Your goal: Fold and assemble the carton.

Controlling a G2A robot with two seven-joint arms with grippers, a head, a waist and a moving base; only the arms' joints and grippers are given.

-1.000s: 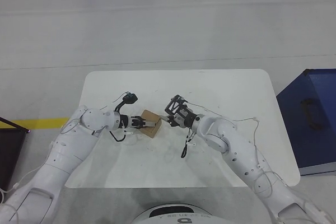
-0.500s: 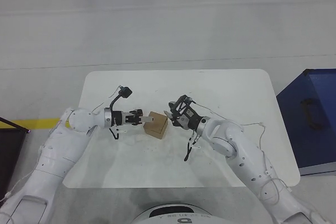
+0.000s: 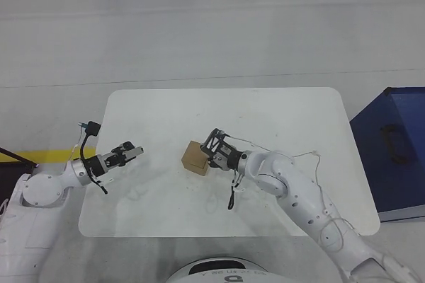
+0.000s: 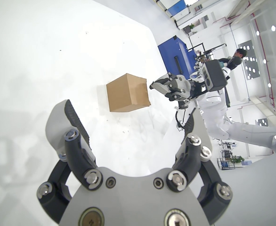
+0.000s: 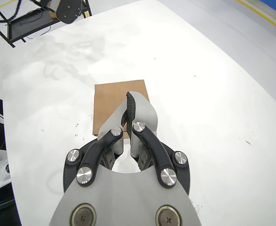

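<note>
While the left gripper (image 3: 132,150) hangs open and empty, the right gripper (image 3: 210,151) sits closed beside the carton (image 3: 194,157).

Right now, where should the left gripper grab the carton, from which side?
Probably two opposite upright faces of the carton, from above with the open left gripper. It sits closed, flat on the table, with no flap to pinch, and the shut right gripper crowds one side.

Industrial hall, shown by blue cabinet (image 3: 404,148), yellow floor line (image 3: 49,155).
</note>
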